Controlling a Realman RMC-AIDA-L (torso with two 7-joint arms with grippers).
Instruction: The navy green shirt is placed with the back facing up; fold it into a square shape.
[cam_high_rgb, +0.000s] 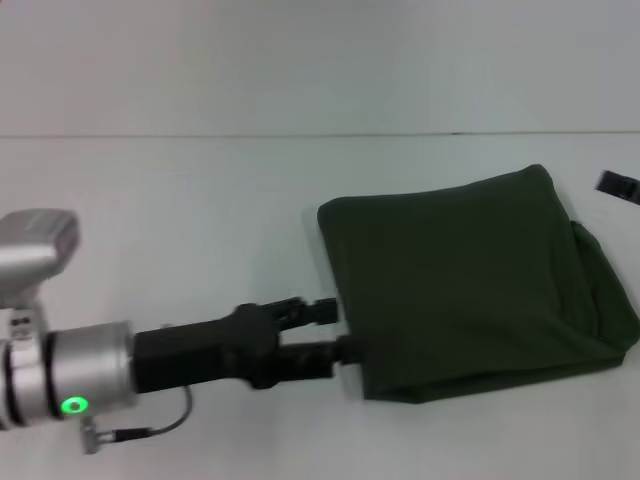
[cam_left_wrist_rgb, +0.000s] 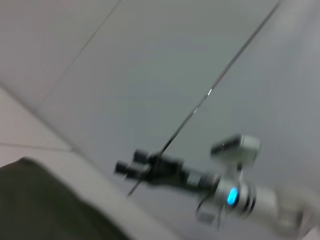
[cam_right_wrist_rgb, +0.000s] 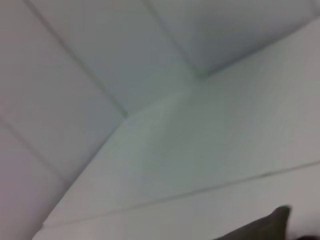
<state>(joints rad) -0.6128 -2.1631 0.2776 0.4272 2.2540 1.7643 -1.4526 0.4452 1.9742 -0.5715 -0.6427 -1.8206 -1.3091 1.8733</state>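
Navy green shirt (cam_high_rgb: 470, 280) lies folded into a rough rectangle on the white table (cam_high_rgb: 180, 220), the left gripper (cam_high_rgb: 345, 330) with fingers apart at its near-left edge, which I judge should be released cleanly without dragging layers.

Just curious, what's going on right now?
Left gripper open at the shirt's near-left edge. Right gripper barely in view, far right. Navy green shirt folded, roughly square. Nothing in the way.

Silver-cuffed left arm (cam_high_rgb: 90, 375), green light ring, thin cable, black gripper (cam_high_rgb: 340, 330), jaws seemingly dark.
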